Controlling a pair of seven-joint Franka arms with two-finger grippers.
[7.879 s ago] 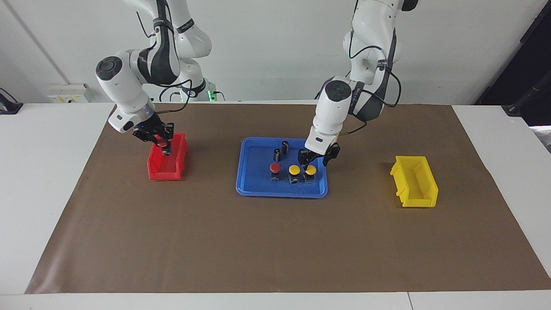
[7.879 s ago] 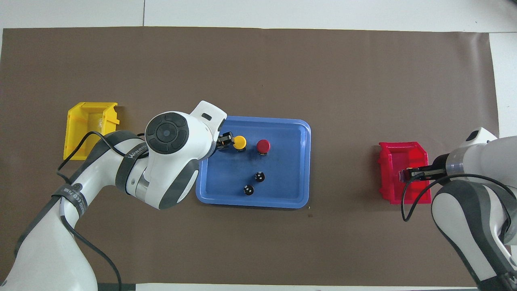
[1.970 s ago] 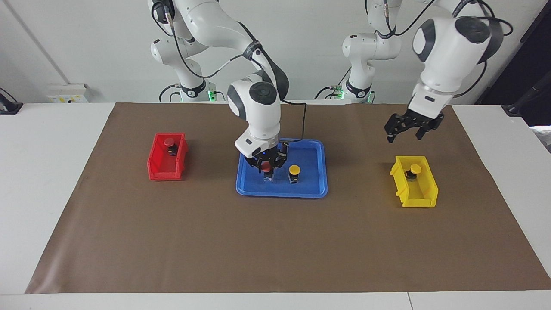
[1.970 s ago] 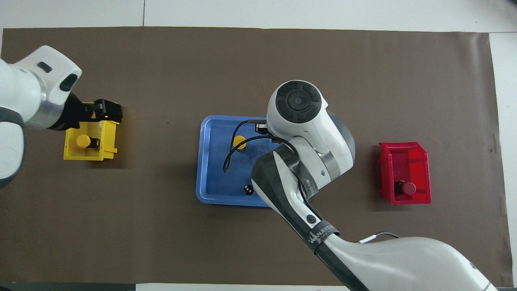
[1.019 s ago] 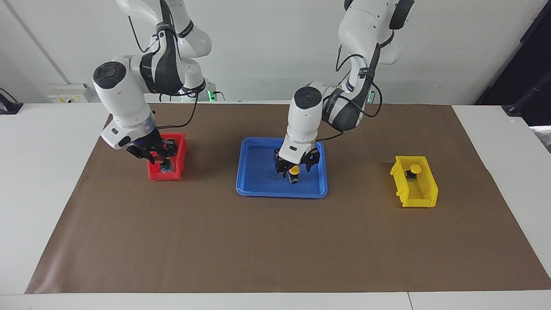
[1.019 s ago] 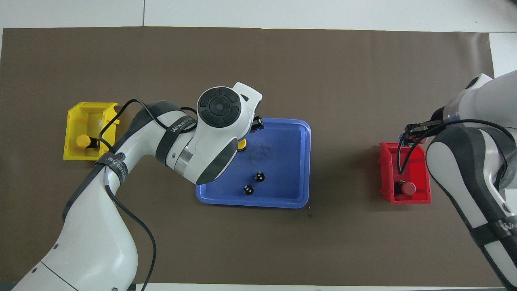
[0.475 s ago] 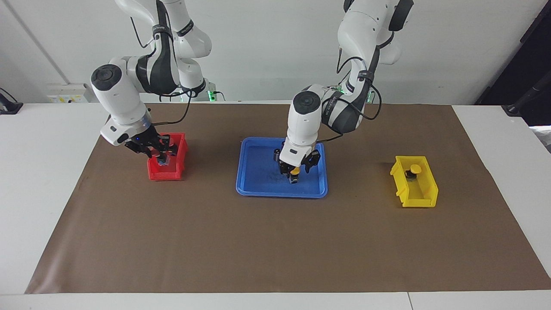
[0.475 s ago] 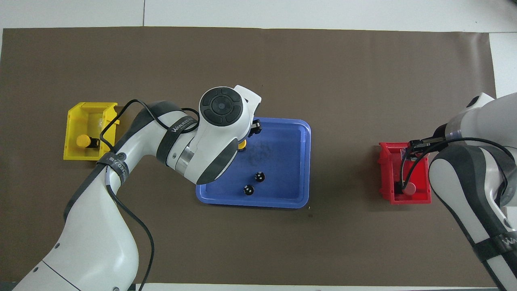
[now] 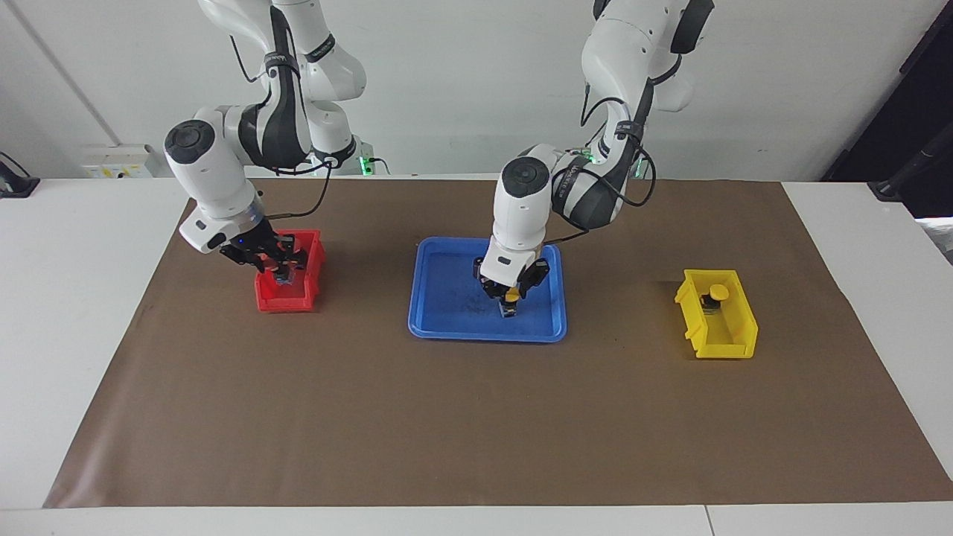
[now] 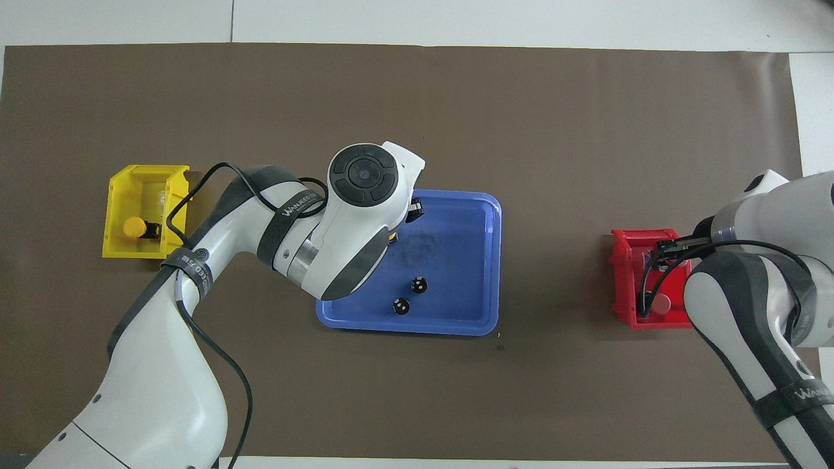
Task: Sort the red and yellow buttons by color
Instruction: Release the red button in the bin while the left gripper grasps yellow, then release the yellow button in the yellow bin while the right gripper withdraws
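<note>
Two hands are recorded at work over the brown-covered bench (image 9: 476,417).

Left hand (image 9: 511,293): lowered into the blue tray (image 9: 447,327) at mid-bench, its fingers drawn in narrow against the cap of a yellow button (image 9: 511,298) that stands on the tray floor. In the overhead view this button is almost wholly covered by the arm.

Right hand (image 9: 281,262): set over the red bin (image 9: 287,301) toward the right arm's end of the bench, fingers narrow upon a red button (image 9: 282,274) held inside the bin's walls; whether it rests on the floor cannot be told.

Second red button (image 10: 662,304): lying in the same bin, at the end nearer the robots.

Second yellow button (image 9: 716,293): lodged in the yellow bin (image 9: 726,342) toward the left arm's end of the bench.

Two dark cylinders (image 10: 410,294): standing in the tray, toward its edge nearer the robots.
</note>
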